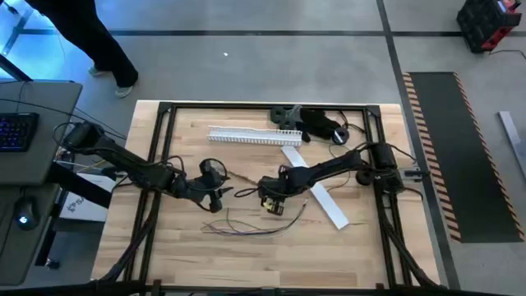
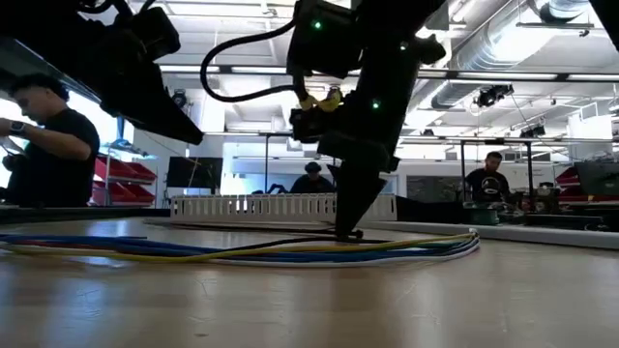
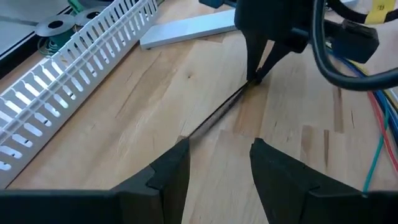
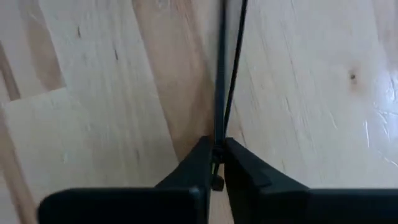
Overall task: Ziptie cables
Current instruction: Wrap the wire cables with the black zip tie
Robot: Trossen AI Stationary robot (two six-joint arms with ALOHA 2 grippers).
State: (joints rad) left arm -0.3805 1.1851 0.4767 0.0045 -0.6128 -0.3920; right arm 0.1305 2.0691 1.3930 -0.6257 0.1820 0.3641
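With the right hand (image 4: 214,163) pinched on the thin black ziptie (image 3: 217,117) mid-bench and the left hand (image 3: 217,171) open, empty, the tie could slip free before reaching the cables (image 1: 246,228).

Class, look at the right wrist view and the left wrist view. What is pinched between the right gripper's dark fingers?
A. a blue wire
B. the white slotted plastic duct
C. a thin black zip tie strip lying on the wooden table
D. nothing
C: the right gripper is shut on the thin black zip tie strip, which runs across the wooden table.
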